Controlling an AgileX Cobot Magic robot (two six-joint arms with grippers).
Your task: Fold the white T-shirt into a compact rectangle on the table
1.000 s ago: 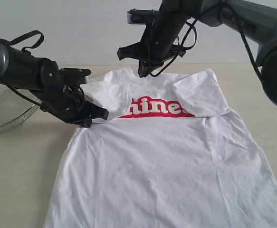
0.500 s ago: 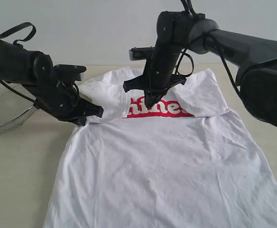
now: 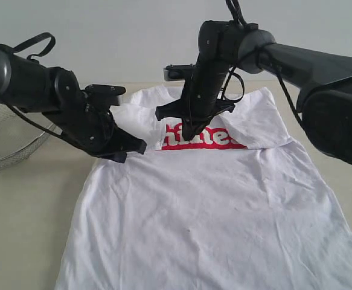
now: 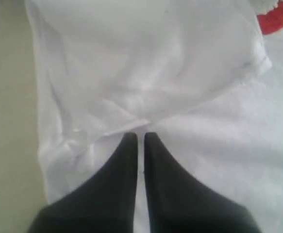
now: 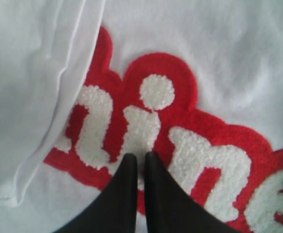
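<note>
Exterior view first, Sam: where's the shirt (image 3: 212, 217)?
— Flat on the table (image 3: 19, 229), collar toward the far edge, hem toward the near one, both sleeves turned in over the chest.
— And the pincers?
— The left gripper (image 4: 137, 138) is pressed together at the lower edge of the folded sleeve (image 4: 146, 63), pinching nothing. The right gripper (image 5: 137, 158) likewise, tips over the lettering (image 5: 146, 126).
— Smoothing, I'd guess. Advice?
— Press lightly, stroke along the creases, don't drag a sleeve open.
— Any writing?
— Fuzzy white letters on red: "ines" reads, perhaps an "h" before; the start hides under the sleeve.
</note>
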